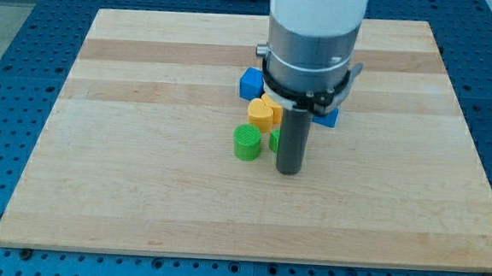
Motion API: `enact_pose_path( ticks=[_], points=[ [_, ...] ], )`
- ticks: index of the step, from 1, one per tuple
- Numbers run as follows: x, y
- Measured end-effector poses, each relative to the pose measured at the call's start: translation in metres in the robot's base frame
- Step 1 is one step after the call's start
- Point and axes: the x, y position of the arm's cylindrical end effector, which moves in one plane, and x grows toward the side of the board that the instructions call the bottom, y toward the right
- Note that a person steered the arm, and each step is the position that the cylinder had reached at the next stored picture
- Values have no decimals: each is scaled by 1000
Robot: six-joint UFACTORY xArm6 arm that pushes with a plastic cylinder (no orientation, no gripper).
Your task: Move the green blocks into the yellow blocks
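The desk (140,191) is carrying everything. My tip (288,170), a bare rod tool holding nothing, is standing at the view's right of the green cylinder (247,143), hiding most of a second green block (274,141). Both greens are sitting just below the yellow blocks (265,113), with the blue cube (250,83) farther back. Pushing off-centre risks sending the cylinder rolling sideways past the yellows, or scattering the cluster behind them.
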Motion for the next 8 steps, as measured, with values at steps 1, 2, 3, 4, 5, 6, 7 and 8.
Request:
enact_pose_path(
  ticks=[1,2,3,4,5,6,7,8],
  points=[
    [-21,0],
    [-17,0],
    [26,-3],
    [33,-42],
    [33,-78],
    [16,-79],
    [-2,-70],
    [-10,-58]
  ],
)
